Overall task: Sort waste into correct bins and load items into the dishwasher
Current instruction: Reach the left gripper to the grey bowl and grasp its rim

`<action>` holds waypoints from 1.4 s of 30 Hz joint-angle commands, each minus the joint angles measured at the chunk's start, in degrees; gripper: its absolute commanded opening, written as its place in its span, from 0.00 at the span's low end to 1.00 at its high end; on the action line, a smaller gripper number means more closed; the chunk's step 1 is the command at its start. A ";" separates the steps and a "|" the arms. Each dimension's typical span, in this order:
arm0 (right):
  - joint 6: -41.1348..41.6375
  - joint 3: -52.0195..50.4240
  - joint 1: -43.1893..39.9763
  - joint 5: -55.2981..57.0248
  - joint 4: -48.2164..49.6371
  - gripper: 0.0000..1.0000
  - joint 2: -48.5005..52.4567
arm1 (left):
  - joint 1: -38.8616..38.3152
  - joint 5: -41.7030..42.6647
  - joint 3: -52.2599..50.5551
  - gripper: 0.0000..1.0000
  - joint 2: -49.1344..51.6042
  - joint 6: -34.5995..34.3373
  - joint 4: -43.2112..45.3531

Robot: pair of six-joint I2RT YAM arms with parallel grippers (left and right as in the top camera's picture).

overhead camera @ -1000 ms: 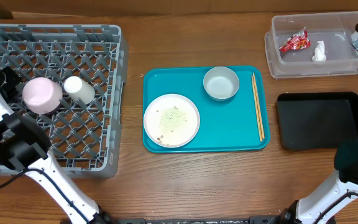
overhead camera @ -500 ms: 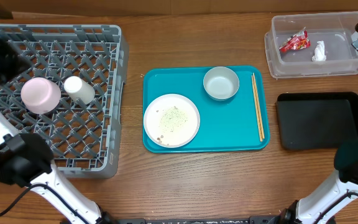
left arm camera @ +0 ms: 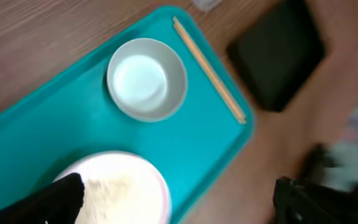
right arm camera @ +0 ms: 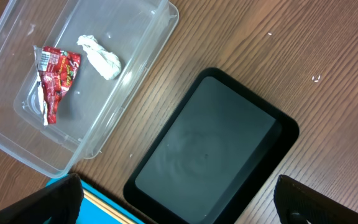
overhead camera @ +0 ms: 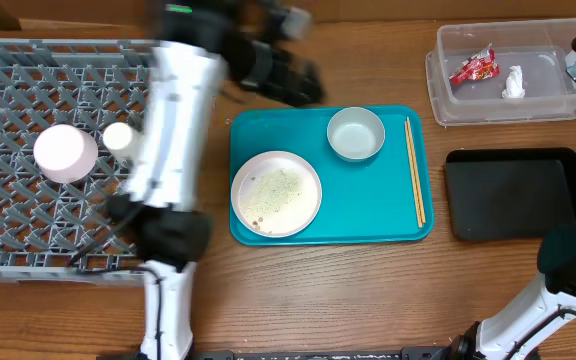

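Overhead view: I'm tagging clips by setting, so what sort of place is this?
Probably a mock dish-clearing station on a wooden table, not a real kitchen: a grey dish rack stands in for a dishwasher, a teal tray carries a soiled plate, and a clear tub holds a red wrapper and tissue.

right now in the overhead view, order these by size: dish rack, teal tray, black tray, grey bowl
Largest to smallest:
1. dish rack
2. teal tray
3. black tray
4. grey bowl

Clear plastic tub (right arm camera: 129, 37), matt black tray (right arm camera: 210, 149)
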 commanded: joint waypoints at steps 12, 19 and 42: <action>0.26 1.40 0.04 0.44 0.28 1.00 -1.40 | -20.68 -30.45 0.79 0.95 18.21 2.14 16.00; 0.24 1.40 0.04 0.44 0.28 1.00 -1.40 | -21.75 -33.59 0.72 0.81 22.38 0.55 17.79; 0.26 1.40 0.04 0.44 0.28 1.00 -1.40 | -19.65 -32.61 12.55 0.04 13.53 -16.15 4.22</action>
